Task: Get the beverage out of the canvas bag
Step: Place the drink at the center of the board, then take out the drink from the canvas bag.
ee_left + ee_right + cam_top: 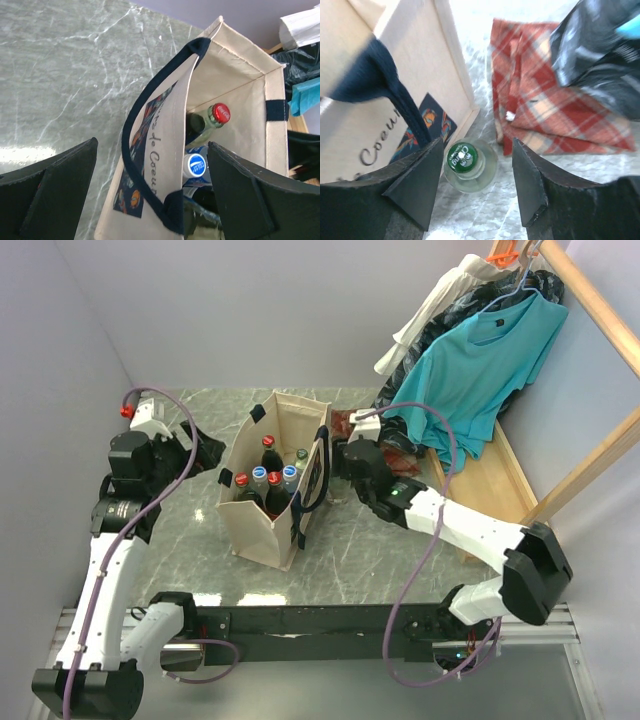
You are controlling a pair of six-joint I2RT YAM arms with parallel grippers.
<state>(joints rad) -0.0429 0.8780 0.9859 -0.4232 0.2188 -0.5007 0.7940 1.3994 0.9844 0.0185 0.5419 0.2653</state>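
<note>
Grey tabletop (pixel 180 565), apparently marble, under canvas bag (pixel 262 532); lilac walls (pixel 250 300).

Inside the canvas bag (pixel 262 530), the bottles (pixel 273 478) show more than caps.

The canvas bag (pixel 258 528) stands open on the marble table (pixel 200 552), with bottles (pixel 270 458) capped in red, blue and white upright inside. The left gripper (pixel 205 453) hangs just left of it. The right gripper (pixel 337 470) sits close by its right side. A teal T-shirt (pixel 480 370) hangs far right.
</note>
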